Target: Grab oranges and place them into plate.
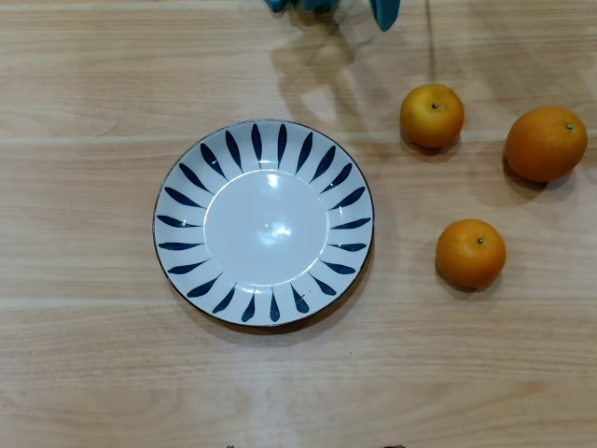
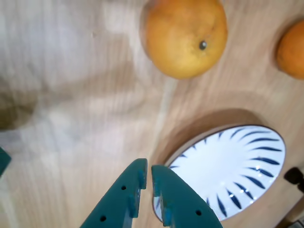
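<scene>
In the overhead view the white plate (image 1: 264,222) with dark blue petal strokes lies in the middle of the wooden table, with nothing on it. Three oranges lie to its right: a yellowish one (image 1: 432,116), a larger deep orange one (image 1: 546,143) and a third (image 1: 470,253) lower down. Only teal bits of my arm (image 1: 383,13) poke in at the top edge there. In the wrist view my teal gripper (image 2: 148,167) is shut on nothing and hovers over bare wood beside the plate's rim (image 2: 228,166). An orange (image 2: 185,35) lies beyond the fingertips, and another orange (image 2: 293,50) is cut off at the right edge.
The light wooden table (image 1: 84,355) runs all around the plate. A small dark object (image 2: 294,176) shows at the right edge of the wrist view, past the plate.
</scene>
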`<state>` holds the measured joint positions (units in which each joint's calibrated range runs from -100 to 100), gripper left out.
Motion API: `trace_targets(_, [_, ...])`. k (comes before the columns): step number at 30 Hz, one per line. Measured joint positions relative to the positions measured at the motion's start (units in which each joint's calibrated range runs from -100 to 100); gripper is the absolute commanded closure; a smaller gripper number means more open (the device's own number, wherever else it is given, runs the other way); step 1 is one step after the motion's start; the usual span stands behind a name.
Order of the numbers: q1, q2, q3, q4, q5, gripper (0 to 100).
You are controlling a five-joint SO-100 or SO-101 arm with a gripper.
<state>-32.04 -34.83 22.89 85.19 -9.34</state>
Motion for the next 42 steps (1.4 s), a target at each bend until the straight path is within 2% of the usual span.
trace_targets(3, [-2.2,2.5,0.0,-0.3,-2.6,97])
trace_targets(5, [-3.5,3.7,0.0,-0.8,-3.5,93])
trace_targets(12, [-6.2,4.6,0.0,-4.7,-4.3,63])
trace_targets(13, [-6.4,4.6,0.0,-4.7,-4.3,53])
trace_targets(18, [-8.3,4.9,0.0,-4.9,-4.3,43])
trace_targets(22, [-8.6,8.5,-2.3,-4.9,-4.5,41])
trace_targets(25, [-9.4,12.5,-6.7,-4.8,-7.5,41])
trace_targets(28, [-9.4,17.6,-9.2,-4.9,-15.3,41])
trace_targets(30, [-10.2,19.0,-10.1,-4.9,-17.4,41])
trace_targets(31, [-11.5,21.2,-10.9,-4.9,-21.8,41])
trace_targets(33, [-11.1,22.3,-11.8,-4.9,-23.3,41])
trace_targets(37, [-12.9,25.6,-12.5,-4.9,-31.6,41])
trace_targets(42, [-14.4,28.9,-12.6,-8.1,-39.1,41])
